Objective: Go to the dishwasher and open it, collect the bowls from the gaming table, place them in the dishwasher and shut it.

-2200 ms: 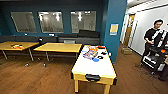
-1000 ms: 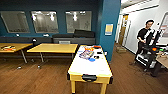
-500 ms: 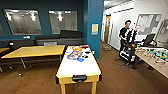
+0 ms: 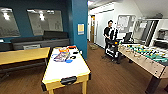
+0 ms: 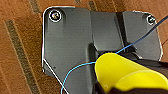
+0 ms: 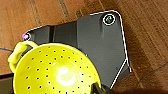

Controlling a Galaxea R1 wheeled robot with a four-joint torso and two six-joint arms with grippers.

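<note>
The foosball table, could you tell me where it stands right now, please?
In the head view the foosball table stands at the right, across the wooden floor from the cream-topped gaming table, with a person behind its far end.

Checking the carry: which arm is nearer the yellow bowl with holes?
Right, likely. The yellow bowl with holes sits close by the right wrist, over the wood floor. The left wrist has a smooth yellow shape close by; whether that is the same bowl, I cannot tell.

Long narrow rectangular gaming table with smooth pale cream-yellow top (image 4: 66, 71) ahead on brown wood floor. Yellow perforated bowl with loop handle (image 6: 55, 72); smooth yellow shape by the left wrist, perhaps the same bowl.
</note>
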